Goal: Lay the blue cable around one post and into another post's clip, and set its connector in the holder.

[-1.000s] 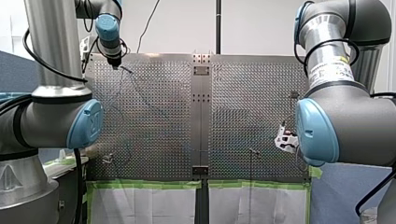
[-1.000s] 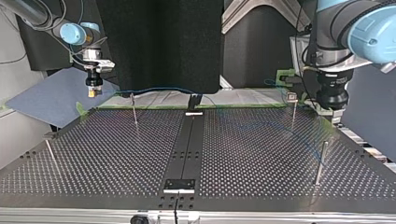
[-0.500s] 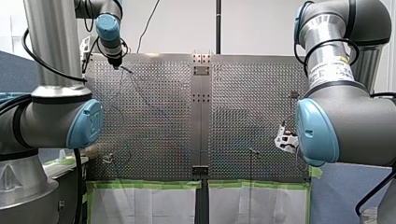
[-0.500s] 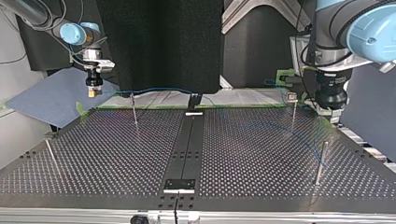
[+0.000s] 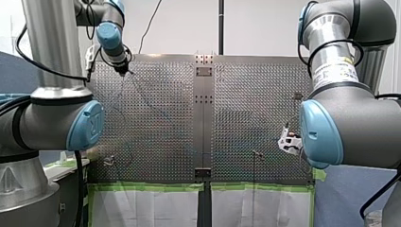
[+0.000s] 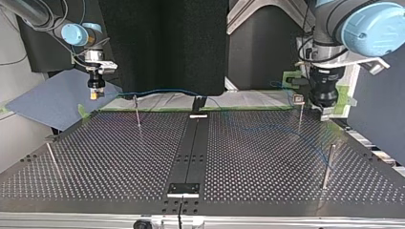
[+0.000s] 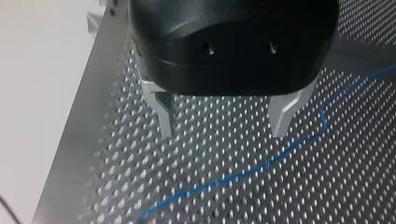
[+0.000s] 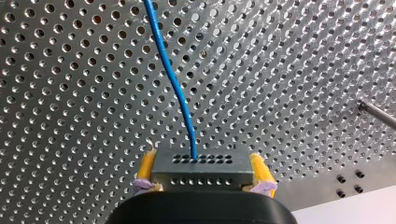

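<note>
Spread wide, my left pincer hangs on metal fingers over the perforated table beside its plain edge strip, at two o'clock in the top view. My right pincer, at ten o'clock, clamps the grey connector; I see thin blue cable snaking from it across the holes
</note>
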Robot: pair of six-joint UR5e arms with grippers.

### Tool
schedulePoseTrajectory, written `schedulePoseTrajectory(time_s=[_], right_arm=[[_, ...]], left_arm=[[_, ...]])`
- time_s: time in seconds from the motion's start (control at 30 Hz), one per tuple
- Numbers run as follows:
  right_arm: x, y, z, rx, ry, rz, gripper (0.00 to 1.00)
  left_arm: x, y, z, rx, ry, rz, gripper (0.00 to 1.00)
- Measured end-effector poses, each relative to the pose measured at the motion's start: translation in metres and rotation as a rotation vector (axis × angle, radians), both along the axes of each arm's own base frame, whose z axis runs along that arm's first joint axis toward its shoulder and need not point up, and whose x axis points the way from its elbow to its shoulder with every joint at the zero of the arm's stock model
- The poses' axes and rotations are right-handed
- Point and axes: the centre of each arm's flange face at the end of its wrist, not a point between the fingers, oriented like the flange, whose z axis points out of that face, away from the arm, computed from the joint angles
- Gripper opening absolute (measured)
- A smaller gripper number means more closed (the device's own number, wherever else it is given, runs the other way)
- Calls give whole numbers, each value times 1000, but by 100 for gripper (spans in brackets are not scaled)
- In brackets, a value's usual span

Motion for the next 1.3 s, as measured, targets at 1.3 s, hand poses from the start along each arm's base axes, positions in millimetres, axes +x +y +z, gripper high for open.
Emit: schedulePoseTrajectory(time_s=[1.3], right_arm=[[-6,2,-5,47,-3,1,0]], left_arm=[[-38,-86,-188,-187,190,-311,100]])
